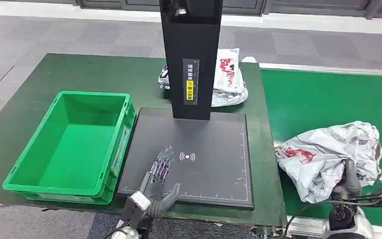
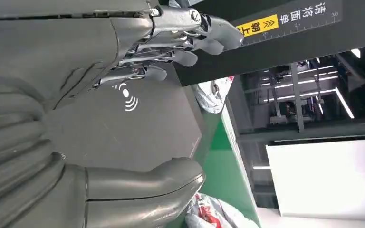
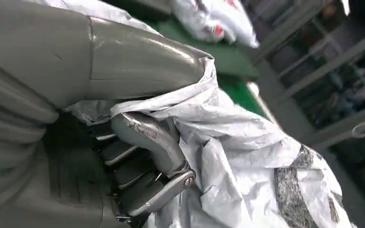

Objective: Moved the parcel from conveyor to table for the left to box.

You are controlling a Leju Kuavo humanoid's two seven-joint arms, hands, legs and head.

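Observation:
A crumpled grey and white plastic parcel with red print lies on the green conveyor belt at the right. My right hand grips its near edge; in the right wrist view the thumb and curled fingers pinch a fold of the parcel. My left hand hovers open over the black scanner pad, fingers stretched toward the wireless symbol. The empty green box stands to its left on the dark table.
A black scanner post rises at the back of the pad. Two more parcels lie behind it by the belt's edge. Grey floor surrounds the table.

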